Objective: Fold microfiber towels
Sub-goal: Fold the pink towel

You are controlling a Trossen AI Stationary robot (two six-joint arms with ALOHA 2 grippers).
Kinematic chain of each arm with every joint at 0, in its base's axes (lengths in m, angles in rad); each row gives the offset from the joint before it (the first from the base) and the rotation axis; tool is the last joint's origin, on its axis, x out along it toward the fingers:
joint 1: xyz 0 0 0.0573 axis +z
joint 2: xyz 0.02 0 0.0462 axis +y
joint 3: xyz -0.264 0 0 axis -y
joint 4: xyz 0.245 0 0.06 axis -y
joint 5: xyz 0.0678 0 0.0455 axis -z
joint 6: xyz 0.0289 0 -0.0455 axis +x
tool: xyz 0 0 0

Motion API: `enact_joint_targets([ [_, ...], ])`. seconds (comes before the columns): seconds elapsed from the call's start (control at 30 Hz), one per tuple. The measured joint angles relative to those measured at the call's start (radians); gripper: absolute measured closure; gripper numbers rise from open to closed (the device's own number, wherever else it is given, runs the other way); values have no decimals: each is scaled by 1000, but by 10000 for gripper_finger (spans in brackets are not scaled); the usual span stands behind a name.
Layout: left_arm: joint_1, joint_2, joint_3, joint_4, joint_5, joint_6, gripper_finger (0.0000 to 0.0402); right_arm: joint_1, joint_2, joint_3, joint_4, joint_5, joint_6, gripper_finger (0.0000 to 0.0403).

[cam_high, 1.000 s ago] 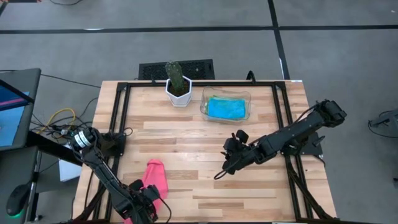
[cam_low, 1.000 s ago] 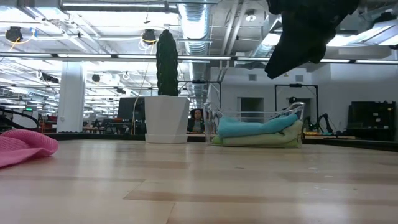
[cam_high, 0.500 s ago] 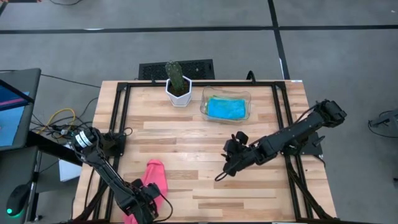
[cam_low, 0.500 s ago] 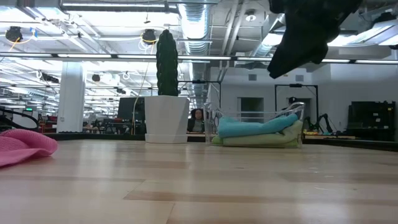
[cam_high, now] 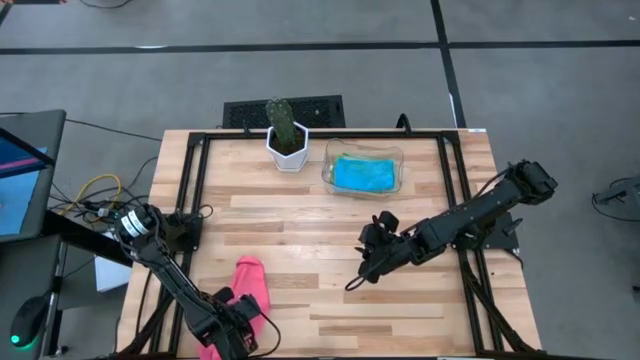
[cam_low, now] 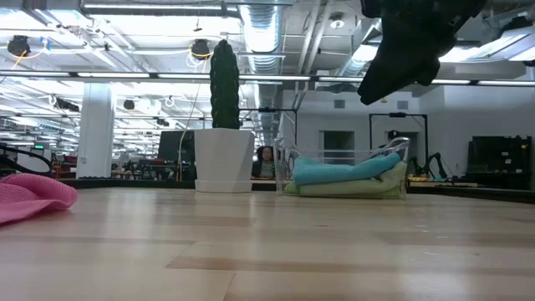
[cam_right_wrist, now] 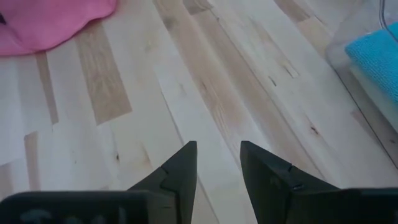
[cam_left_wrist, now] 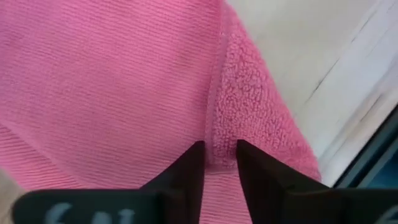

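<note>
Bright, even overhead light; soft short shadows on worktop (cam_high: 330, 230). Backlit low view: ceiling lamps (cam_low: 201, 48) glaring, right arm (cam_low: 410, 42) silhouetted. Left wrist close-up sharp on pink towel (cam_left_wrist: 112, 87), edges blurred.

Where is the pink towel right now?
In the high view the pink towel lies near the table's front edge on the left side, with the left gripper closing on its hem, away from the tray.

- The towel (cam_left_wrist: 124, 81) under the left gripper's (cam_left_wrist: 219, 155) closing black jaws was hot pink, finely ribbed, with a nubby hem.
- Ahead of the right gripper's (cam_right_wrist: 217, 155) black jaws, the table (cam_right_wrist: 205, 93) showed pale wood planks.
- The folded towel (cam_high: 364, 173) in the clear tray (cam_high: 328, 172) was turquoise.
</note>
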Motion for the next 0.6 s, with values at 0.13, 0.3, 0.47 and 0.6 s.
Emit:
enact_joint_targets([
  [0.13, 0, 0, 0, 6, -6, -1, 354, 0, 0, 0, 0, 0, 0, 255],
  [0.3, 6, 0, 34, -16, -7, -8, 396, 0, 0, 0, 16, 0, -1, 255],
  [0.47, 15, -1, 131, -98, -75, 36, 400, 0, 0, 0, 169, -12, -100, 255],
  [0.6, 14, -1, 229, -189, -111, 91, 401, 0, 0, 0, 303, -19, -253, 255],
])
